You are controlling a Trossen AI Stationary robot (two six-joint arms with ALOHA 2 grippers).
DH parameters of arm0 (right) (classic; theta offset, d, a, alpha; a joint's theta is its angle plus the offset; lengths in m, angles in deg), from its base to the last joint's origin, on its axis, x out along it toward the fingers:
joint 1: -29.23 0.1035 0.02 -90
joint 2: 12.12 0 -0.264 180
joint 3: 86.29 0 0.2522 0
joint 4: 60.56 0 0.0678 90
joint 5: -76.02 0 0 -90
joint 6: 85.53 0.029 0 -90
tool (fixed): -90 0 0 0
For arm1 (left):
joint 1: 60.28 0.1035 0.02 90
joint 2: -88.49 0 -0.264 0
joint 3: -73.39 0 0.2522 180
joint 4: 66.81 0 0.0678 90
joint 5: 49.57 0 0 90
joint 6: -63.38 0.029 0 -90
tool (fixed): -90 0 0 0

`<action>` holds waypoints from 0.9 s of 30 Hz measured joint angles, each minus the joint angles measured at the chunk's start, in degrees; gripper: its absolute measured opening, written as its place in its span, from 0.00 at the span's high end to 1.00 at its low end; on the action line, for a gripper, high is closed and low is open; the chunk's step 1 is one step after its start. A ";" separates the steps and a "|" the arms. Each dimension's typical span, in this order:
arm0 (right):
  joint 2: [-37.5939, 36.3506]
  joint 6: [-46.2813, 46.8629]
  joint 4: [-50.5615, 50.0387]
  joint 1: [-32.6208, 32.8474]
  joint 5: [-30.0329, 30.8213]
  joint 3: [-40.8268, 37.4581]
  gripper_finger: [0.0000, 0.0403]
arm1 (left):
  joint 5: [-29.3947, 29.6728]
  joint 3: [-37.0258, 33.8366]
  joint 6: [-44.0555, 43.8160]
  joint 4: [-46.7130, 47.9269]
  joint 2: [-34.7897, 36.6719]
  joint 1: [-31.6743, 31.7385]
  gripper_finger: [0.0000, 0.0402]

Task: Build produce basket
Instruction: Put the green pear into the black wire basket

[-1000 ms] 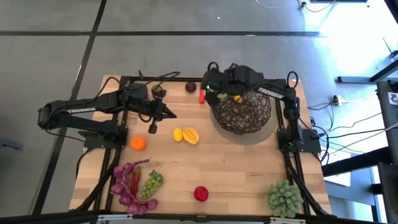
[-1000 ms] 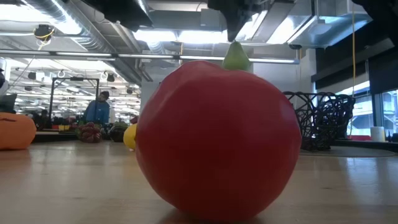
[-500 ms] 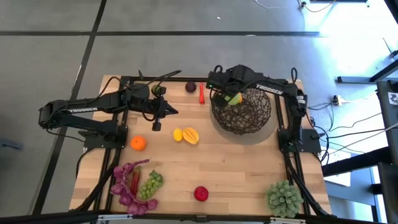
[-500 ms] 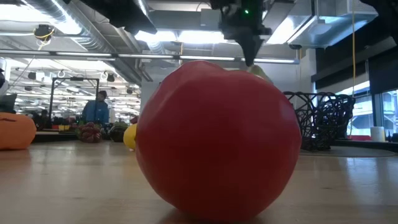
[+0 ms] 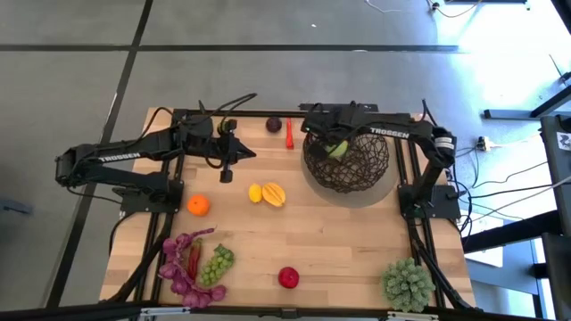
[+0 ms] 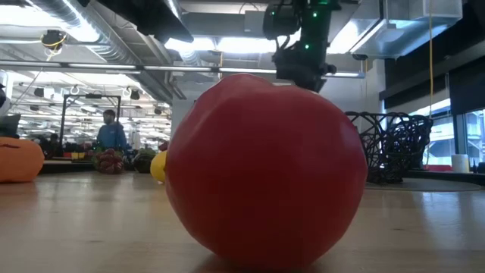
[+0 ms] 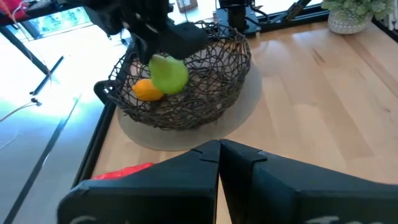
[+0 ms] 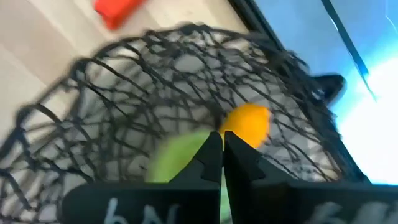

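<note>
Right gripper (image 5: 328,143) jaws clamp green fruit (image 7: 168,73) over basket (image 5: 370,169), at surface's 1 o'clock; should lower beside orange (image 7: 148,91) before letting go. Left gripper (image 5: 229,169) jaws closed, empty

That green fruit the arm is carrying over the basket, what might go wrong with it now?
The right gripper holds the green fruit above the basket, near its rim. Released here, it might catch the rim and roll onto the table. It might also land on the orange fruit already inside and bounce.
</note>
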 joint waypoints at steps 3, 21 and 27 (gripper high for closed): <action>0.02 -1.42 3.85 -0.15 -0.94 -2.69 1.00 | -0.07 0.00 0.00 -0.16 0.00 0.27 1.00; 0.07 -5.53 14.86 -3.15 -1.48 -11.29 1.00 | -0.05 -0.02 -0.09 -0.22 0.00 0.37 1.00; 0.04 -7.34 14.97 -4.20 0.05 -10.29 1.00 | -0.06 -0.02 -0.39 -0.22 0.00 0.37 1.00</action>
